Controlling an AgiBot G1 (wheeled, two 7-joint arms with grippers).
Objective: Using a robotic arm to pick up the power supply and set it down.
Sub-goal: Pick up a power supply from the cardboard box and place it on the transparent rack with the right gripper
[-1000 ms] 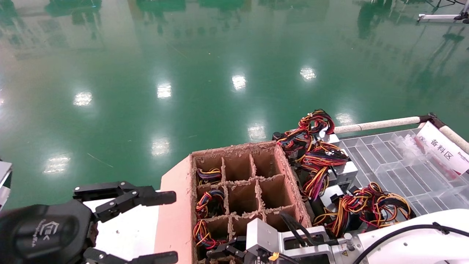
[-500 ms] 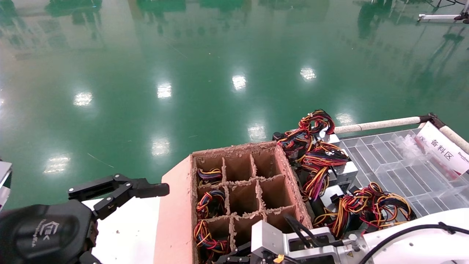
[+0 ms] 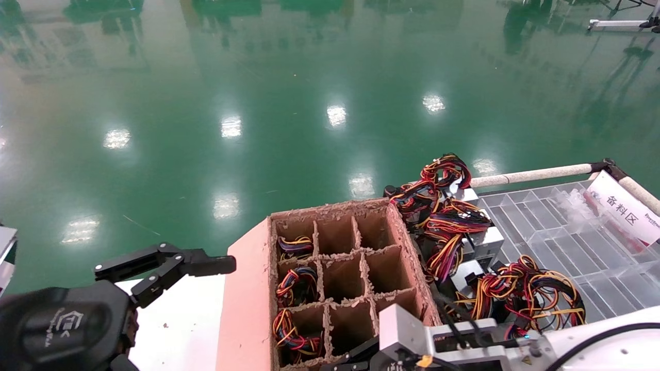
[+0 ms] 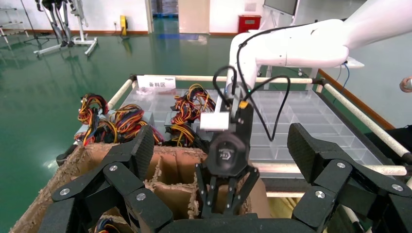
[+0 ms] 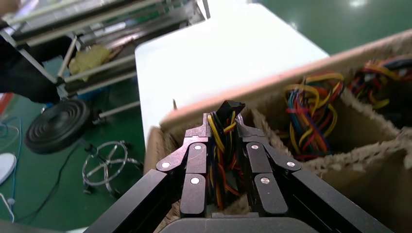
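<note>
Right gripper (image 5: 222, 127) is clamped on a wire bundle (image 5: 222, 145) over the cardboard crate's (image 3: 247, 309) near edge; power supply probably hidden below. Left gripper (image 4: 221, 160) gapes wide beside the crate.

The divided cardboard box (image 3: 340, 268) has open cells in its middle and right columns; wire bundles (image 3: 291, 288) fill the left column. Loose power supplies (image 3: 464, 242) crowd its right wall. The white table (image 3: 180, 319) to its left offers unobstructed surface.
</note>
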